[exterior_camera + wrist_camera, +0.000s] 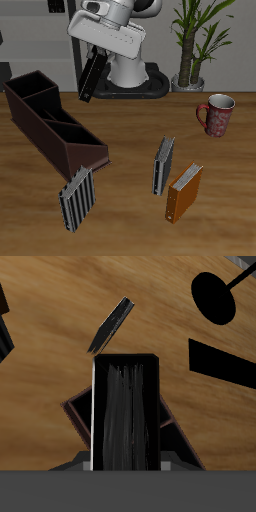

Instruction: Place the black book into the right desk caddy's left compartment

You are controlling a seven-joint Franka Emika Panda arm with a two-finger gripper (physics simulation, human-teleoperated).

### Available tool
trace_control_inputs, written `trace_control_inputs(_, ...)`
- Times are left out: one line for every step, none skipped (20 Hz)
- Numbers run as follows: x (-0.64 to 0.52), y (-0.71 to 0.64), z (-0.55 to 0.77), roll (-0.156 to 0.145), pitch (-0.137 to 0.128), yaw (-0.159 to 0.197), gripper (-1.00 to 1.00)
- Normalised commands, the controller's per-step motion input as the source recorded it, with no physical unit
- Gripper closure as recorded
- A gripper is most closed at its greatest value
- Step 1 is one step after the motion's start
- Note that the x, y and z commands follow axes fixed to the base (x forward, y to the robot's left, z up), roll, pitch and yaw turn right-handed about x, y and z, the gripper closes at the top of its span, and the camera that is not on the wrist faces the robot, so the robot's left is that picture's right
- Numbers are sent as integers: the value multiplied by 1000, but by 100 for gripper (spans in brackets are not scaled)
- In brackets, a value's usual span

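Black book (90, 77) is held tight in the gripper (97, 55), up high; still must go in the right desk caddy (50, 120)

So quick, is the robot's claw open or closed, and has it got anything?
Gripper: closed on the black book, held up in the air above the right desk caddy.
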Motion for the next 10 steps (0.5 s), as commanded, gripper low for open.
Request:
trace_control_inputs(81, -55, -32, 0, 2, -36, 100)
trace_control_inputs(122, -188, -52, -57, -5, -23, 100)
trace_control_inputs(133, -1, -47, 12, 14, -13, 100)
trace_control_inputs(70, 7, -28, 9, 12, 8, 100)
trace_control_inputs(247, -194, -76, -54, 34, -76, 100)
trace_control_inputs(159, 50, -22, 36, 0, 21, 100)
trace_control_inputs(66, -40, 13, -7, -7, -7, 100)
trace_control_inputs(252, -58, -14, -48, 10, -82, 100)
trace_control_inputs(147, 18, -43, 23, 48, -48, 100)
trace_control_inputs(51, 38, -4, 0, -31, -4, 100)
